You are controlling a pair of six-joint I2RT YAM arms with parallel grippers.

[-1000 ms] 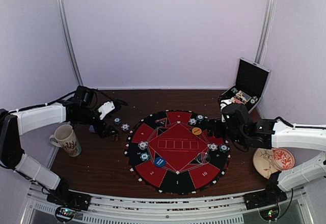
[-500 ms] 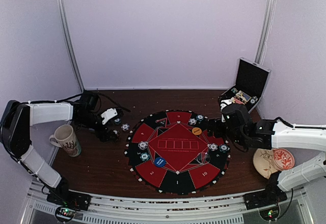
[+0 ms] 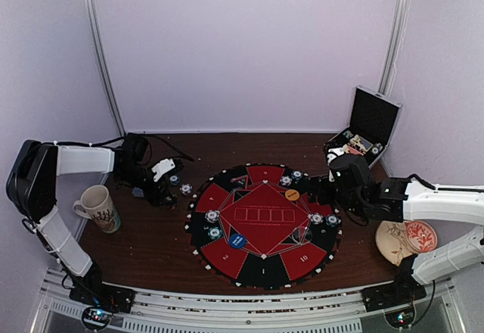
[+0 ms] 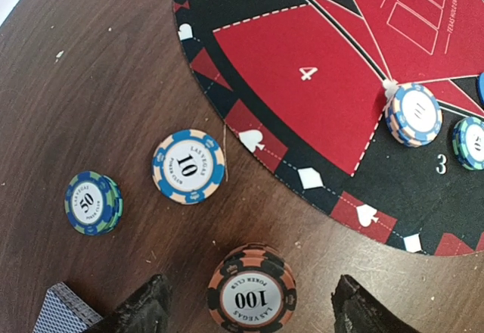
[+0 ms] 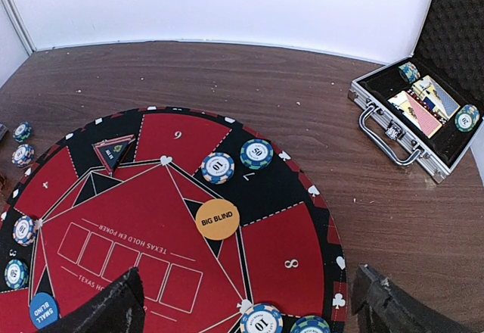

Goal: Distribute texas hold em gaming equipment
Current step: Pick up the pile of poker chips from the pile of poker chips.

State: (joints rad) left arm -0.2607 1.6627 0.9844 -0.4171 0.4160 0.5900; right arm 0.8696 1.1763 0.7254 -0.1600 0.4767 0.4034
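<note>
A stack of black-and-orange "100" poker chips (image 4: 252,291) stands on the wooden table just left of the round red-and-black mat (image 4: 302,76). My left gripper (image 4: 249,312) is open around the stack, with a gap on each side. A blue "10" chip (image 4: 189,166), a "50" chip (image 4: 92,202) and the corner of a grey-blue card deck (image 4: 64,310) lie nearby. My right gripper (image 5: 246,314) hangs open above the mat's right half. Below it are the orange BIG BLIND disc (image 5: 217,219) and chips (image 5: 218,167). The blue SMALL BLIND disc (image 5: 44,310) lies at the mat's left.
A patterned mug (image 3: 98,208) stands at the left table edge near my left arm. The open silver-edged case (image 3: 363,132) sits at the back right with chips and cards inside. A decorated plate (image 3: 406,240) lies at the right. More chips (image 3: 213,224) rest on the mat.
My left arm has folded back toward the wall and its gripper has shifted slightly to the chips left of the mat, jaws narrowing. The right arm has not moved.
</note>
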